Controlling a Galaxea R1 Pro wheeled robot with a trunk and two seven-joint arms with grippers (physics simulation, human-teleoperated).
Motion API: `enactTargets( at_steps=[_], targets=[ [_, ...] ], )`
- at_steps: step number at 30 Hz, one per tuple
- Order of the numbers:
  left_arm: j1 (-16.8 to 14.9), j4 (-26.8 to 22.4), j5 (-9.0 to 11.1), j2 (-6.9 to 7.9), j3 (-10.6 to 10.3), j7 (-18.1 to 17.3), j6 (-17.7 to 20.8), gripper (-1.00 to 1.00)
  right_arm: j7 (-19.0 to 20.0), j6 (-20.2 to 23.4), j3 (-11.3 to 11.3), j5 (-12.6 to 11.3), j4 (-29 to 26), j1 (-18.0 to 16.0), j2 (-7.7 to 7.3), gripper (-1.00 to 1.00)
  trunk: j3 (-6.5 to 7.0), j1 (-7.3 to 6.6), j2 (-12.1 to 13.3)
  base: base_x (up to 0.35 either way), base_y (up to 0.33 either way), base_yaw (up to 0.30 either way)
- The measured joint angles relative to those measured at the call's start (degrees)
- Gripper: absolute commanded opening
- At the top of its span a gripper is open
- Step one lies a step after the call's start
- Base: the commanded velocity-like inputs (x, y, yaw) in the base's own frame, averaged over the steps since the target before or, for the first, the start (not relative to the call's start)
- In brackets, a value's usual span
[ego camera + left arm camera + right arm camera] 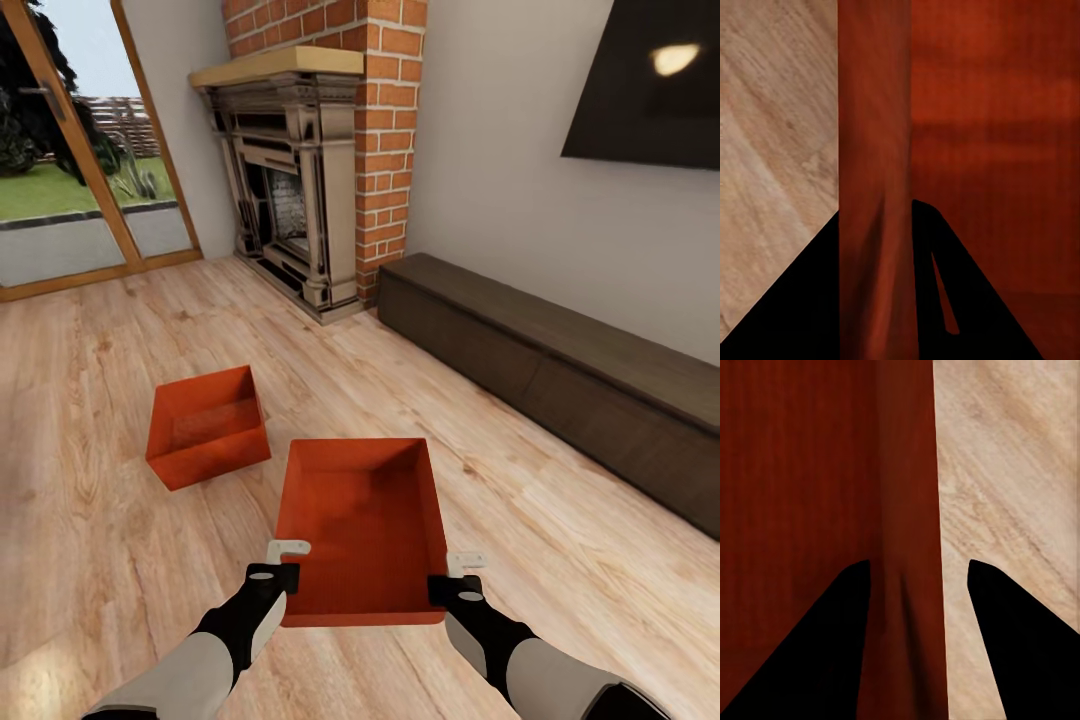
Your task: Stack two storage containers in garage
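I am in the living room, on its light wood planks; the garage and its floor are out of view. One orange-red storage container [362,520] is right in front of me, with both arms at its near corners. My left gripper [281,566] [876,206] is shut on the container's left wall [874,135], which runs between the black fingers [967,292]. Around the right wall [907,495] my right gripper [459,577] [919,561] is open. The other storage container [207,427] sits on the planks to the front left, apart from both grippers.
A brick fireplace [300,190] stands ahead. A long dark low cabinet [560,380] runs along the right wall under a black TV [650,80]. A glass door [70,170] with a wooden frame is at the far left. Open wood floor [100,560] lies around both bins.
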Motion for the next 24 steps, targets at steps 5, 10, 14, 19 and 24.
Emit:
enactTargets(
  at_steps=[5,10,14,19,24],
  targets=[
    [-0.02,0.00,0.00,-0.01,-0.01,0.01,0.00,-1.00,0.00,0.00,0.00,-0.01,-0.03,0.00,-0.01,-1.00,0.90,-1.10,2.01,0.000,0.000,0.000],
    [-0.01,0.00,0.01,0.01,-0.02,0.00,0.01,-1.00,-0.02,0.00,-0.01,0.01,0.01,0.00,0.01,-1.00,1.80,-2.20,4.01,0.000,0.000,0.000],
    [0.01,-0.01,-0.05,0.05,0.03,-0.12,0.01,-1.00,-0.08,0.00,-0.01,0.02,0.03,0.00,0.06,-1.00,2.51,-3.08,5.62,0.000,0.000,0.000],
    [0.02,-0.01,-0.06,0.02,0.04,-0.09,0.01,-1.00,-0.03,-0.02,-0.02,0.02,0.05,0.00,0.03,-1.00,3.41,-4.17,7.62,0.000,0.000,0.000],
    [0.02,-0.01,-0.06,0.01,0.04,-0.07,0.01,-1.00,-0.01,-0.01,-0.01,0.02,0.03,0.00,0.01,-1.00,4.31,-5.27,9.63,0.000,0.000,0.000]
  ],
)
